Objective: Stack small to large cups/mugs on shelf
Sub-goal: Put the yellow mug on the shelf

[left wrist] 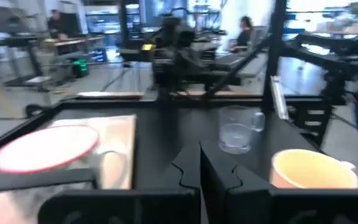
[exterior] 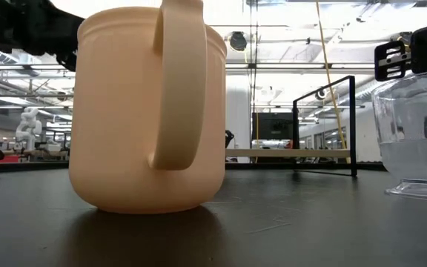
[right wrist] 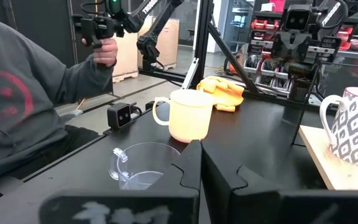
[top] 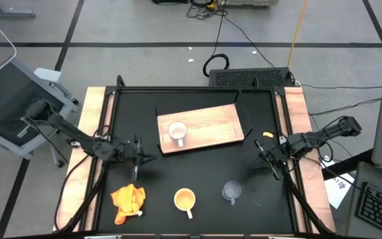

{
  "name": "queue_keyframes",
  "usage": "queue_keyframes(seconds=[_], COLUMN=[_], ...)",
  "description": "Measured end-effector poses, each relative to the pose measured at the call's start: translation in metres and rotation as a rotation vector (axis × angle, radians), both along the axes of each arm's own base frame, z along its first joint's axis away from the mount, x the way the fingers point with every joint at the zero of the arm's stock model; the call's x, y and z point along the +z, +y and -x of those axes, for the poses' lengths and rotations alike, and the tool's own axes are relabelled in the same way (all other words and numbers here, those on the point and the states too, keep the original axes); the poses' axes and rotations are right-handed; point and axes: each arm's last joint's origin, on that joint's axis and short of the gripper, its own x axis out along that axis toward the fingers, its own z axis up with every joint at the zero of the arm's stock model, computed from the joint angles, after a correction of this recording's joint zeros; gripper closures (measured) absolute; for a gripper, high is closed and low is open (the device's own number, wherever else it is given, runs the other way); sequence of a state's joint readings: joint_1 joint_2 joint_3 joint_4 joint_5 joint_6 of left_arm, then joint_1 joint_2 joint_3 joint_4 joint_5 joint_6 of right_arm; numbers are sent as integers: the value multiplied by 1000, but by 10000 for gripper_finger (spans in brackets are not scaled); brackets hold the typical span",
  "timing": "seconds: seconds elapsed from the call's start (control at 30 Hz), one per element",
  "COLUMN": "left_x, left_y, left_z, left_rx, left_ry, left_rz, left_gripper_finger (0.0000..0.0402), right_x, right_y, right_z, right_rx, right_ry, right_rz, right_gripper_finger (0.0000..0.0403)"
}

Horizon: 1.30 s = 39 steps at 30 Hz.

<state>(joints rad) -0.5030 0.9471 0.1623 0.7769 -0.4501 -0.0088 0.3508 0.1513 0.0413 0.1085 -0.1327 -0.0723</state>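
Note:
The white cup (top: 178, 131) stands upright on the wooden shelf board (top: 211, 126), near the board's left end. On the black tabletop, near its front edge, stand the yellow-orange cup (top: 185, 199) and to its right the clear glass cup (top: 231, 191). My left gripper (top: 150, 158) hovers shut left of the board; its wrist view shows the white cup (left wrist: 48, 149), glass cup (left wrist: 238, 127) and yellow cup (left wrist: 312, 169) ahead. My right gripper (top: 264, 160) hovers shut right of the board, behind and to the right of the glass cup (right wrist: 138, 162), and touches nothing.
An orange-yellow cloth (top: 128, 201) lies crumpled at the table's near left. A black frame post (top: 239, 99) rises at the board's far right corner. A person in a grey sleeve (right wrist: 23, 106) sits beyond the table's near edge. The low view is filled by the yellow cup (exterior: 150, 111).

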Motion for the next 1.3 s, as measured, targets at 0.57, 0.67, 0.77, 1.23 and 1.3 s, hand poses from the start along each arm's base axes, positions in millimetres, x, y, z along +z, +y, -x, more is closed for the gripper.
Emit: queue_keyframes(seconds=[0.57,0.67,0.77,1.23,1.3], left_x=[-4,-5,-7,-19,-19], left_y=[-15,-16,-17,-22,-22], left_z=[-19,-21,-23,-29,-29], left_rx=[-118,-122,-126,-194,-194], left_ry=[-15,-26,-22,0,0], left_rz=[-51,-40,-41,-49,-48], left_gripper_finger=[401,401,401,401,401], right_x=[-2,-2,-1,-1,-1], right_y=[0,0,0,0,0], right_z=[0,0,0,0,0], right_rx=[3,3,3,4,4], right_ry=[-1,-8,-11,-22,-24], right_rz=[50,52,51,72,75], right_gripper_finger=[403,403,403,403,403])
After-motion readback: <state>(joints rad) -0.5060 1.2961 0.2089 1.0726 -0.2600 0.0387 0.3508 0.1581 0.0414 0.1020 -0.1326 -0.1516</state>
